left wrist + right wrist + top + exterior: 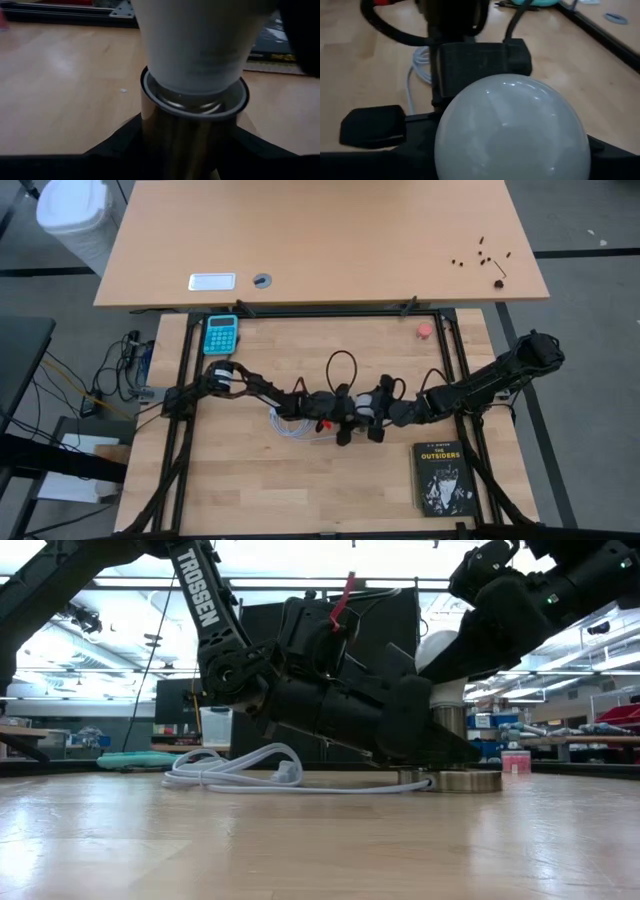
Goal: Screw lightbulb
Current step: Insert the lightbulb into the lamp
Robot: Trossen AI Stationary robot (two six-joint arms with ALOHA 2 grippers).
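Note:
The white frosted lightbulb [442, 665] stands upright with its narrow end in the mouth of a silvery socket [450, 725]. The socket's round base disc [462, 781] rests on the table near the middle. A white cord [240, 772] runs from it toward the table's left. My left gripper [345, 424] comes from the left and is shut on the socket. My right gripper [378, 416] comes from the right and is shut on the bulb, whose dome fills the right wrist view [512, 130]. My left gripper pinches the socket's upright metal tube [185, 140] between its two fingers [117, 145], just under the rim. The fingers come nearly level from the table's left. The socket stands upright with its base disc on the table. My right gripper holds the bulb's round glass part [470, 150] between its two fingers [415, 150], one on each side. It comes slanting down from the table's right. The bulb stands upright, its neck [200, 65] in the socket's mouth.
A black book [443, 478] lies at the near right. A small pink-red round object [425, 331] sits at the far right and a teal calculator [221, 333] at the far left. The cord's coils [290, 426] lie under the left arm.

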